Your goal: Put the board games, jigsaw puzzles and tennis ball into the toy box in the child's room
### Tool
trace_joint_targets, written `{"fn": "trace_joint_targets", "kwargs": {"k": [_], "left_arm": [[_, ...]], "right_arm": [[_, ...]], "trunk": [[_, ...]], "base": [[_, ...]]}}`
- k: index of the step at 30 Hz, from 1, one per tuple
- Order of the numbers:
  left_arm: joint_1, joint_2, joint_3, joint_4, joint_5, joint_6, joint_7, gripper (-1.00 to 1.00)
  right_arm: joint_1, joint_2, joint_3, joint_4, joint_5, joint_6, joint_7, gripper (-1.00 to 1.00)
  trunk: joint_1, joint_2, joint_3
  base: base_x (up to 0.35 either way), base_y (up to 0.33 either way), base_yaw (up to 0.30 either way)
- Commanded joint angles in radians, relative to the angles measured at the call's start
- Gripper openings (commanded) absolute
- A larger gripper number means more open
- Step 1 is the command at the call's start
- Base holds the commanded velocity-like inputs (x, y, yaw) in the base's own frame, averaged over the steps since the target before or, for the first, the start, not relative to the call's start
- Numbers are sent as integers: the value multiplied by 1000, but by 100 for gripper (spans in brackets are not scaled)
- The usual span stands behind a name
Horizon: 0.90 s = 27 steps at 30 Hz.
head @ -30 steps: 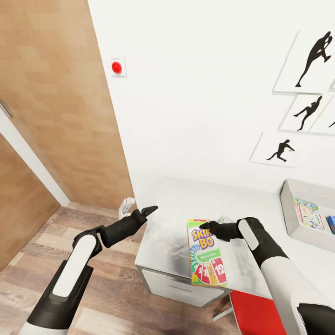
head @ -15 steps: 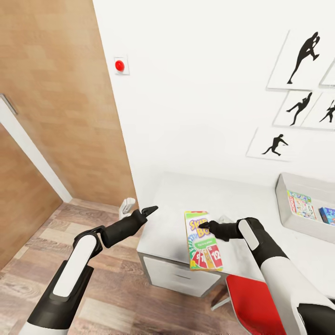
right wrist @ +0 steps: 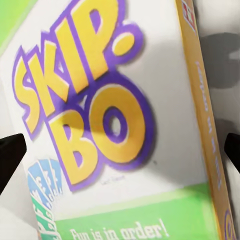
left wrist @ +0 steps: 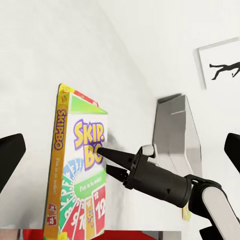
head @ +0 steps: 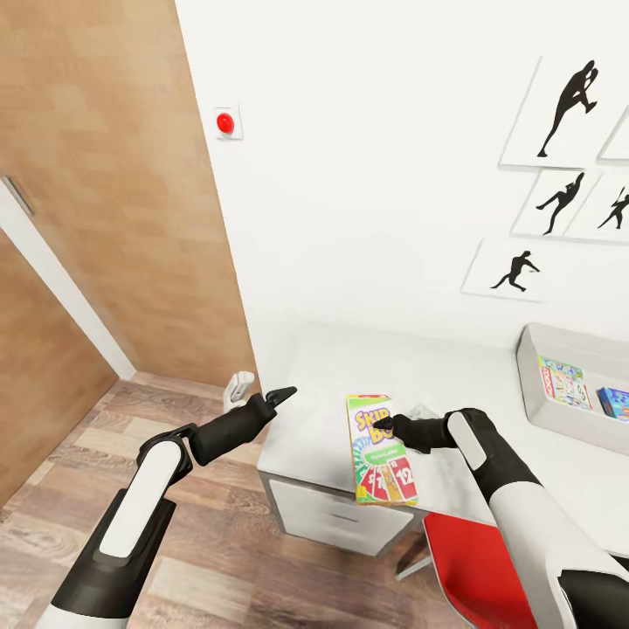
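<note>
One game [head: 382, 450] is in play here, the Skip-Bo box, and the right gripper [head: 385, 425] is open over it, fingers spread wide, while it lies on the worktop [head: 341, 376] near the front edge. The left wrist view shows the black fingers [left wrist: 111, 156] parted over the box face [left wrist: 80, 170].

The toy box [head: 535, 384] sits well off to the right on the same worktop, with a couple of colourful boxes already inside. I'd say the step is still getting to the game and grasping it. Best bet once it's gripped: keep it high enough to get over the grey wall, swing it across slowly so it doesn't pendulum in a thin pinch, then tip it flatter before letting go so it lies on the others instead of standing on edge.

The game itself is a flat, tall cardboard box, green and white front, purple-outlined yellow lettering, fanned number cards at the bottom, orange-yellow spine.

Left gripper [head: 281, 395] hangs spread apart with nothing in it, out past the worktop's left edge.
</note>
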Motion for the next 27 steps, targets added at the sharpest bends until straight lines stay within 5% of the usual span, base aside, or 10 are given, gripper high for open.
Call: {"fn": "trace_joint_targets", "kwargs": {"k": [1, 15, 27], "left_arm": [[-1, 1, -1, -1, 11, 1, 10, 100], [-1, 1, -1, -1, 11, 1, 10, 100], [-1, 1, -1, -1, 11, 1, 10, 100]], "right_arm": [[0, 0, -2, 3, 30, 3, 8, 100], [0, 1, -2, 3, 30, 3, 8, 100], [0, 1, -2, 3, 30, 3, 8, 100]], "trunk": [[1, -1, -2], [1, -1, -2], [1, -1, -1]], "base": [[-11, 0, 0], [-113, 0, 11], [-54, 0, 146]]}}
